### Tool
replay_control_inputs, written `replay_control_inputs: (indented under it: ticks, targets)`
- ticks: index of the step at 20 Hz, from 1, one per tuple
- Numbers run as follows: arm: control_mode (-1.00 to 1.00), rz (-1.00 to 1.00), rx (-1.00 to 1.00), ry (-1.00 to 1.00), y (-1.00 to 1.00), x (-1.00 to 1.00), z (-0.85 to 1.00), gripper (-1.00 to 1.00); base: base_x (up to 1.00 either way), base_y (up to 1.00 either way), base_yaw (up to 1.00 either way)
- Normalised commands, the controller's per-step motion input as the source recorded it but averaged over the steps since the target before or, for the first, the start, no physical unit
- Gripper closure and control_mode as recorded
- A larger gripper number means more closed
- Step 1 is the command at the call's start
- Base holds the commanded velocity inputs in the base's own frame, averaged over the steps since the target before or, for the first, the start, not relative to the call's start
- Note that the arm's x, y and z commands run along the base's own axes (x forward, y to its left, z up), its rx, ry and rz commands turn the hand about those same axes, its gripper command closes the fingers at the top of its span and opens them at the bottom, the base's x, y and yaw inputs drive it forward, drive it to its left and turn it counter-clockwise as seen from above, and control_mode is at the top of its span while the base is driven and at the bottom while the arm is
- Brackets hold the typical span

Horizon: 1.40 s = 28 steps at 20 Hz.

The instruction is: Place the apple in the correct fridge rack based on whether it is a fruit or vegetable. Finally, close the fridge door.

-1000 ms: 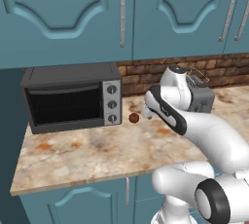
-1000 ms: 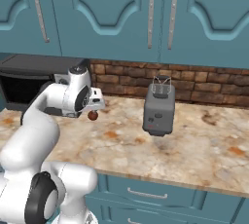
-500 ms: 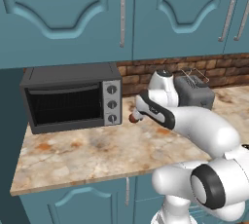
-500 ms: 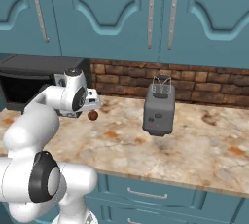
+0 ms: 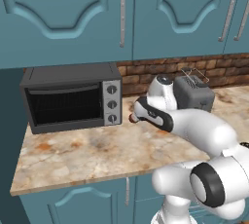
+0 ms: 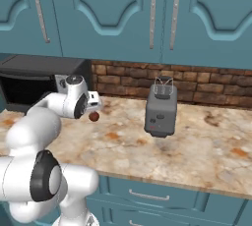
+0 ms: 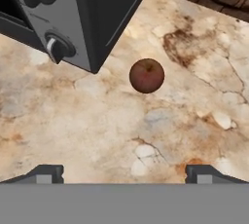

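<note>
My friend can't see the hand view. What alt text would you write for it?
A small dark red apple sits on a speckled marble counter, just beside the corner of a toaster oven with round knobs. The open tool hangs above, its two dark fingertips spread wide, touching nothing.

apple (image 5: 133, 119) mostly hidden behind the arm in left base view, toaster oven (image 7: 73, 13) cropped in hand view

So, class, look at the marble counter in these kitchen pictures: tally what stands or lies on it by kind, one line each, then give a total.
Toaster ovens: 1, the dark toaster oven at the counter's left end.
Toasters: 1, the grey toaster by the brick wall.
Apples: 1, the apple lying near the oven's corner.
Total: 3
</note>
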Motion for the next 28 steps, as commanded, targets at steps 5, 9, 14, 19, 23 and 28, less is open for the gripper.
replay_control_inputs:
  ticks: [5, 9, 14, 19, 23, 28]
  targets:
    - [-1.0, 0.04, 0.0, -0.04, 0.0, 0.28, -0.2, -1.0, 0.0, 0.0, 0.0]
    - [-1.0, 0.04, 0.0, -0.01, 0.0, 0.2, -0.1, -1.0, 0.0, 0.0, 0.0]
    - [-1.0, 0.03, 0.0, 0.0, 0.02, 0.24, -0.17, -1.0, 0.0, 0.0, 0.0]
    - [-1.0, 0.03, 0.0, 0.0, 0.04, 0.28, -0.25, -1.0, 0.0, 0.0, 0.0]
    - [-1.0, 0.03, 0.0, 0.0, 0.01, 0.31, -0.25, -1.0, 0.0, 0.0, 0.0]
    - [-1.0, 0.02, 0.0, 0.0, 0.0, 0.3, -0.21, -1.0, 0.0, 0.0, 0.0]
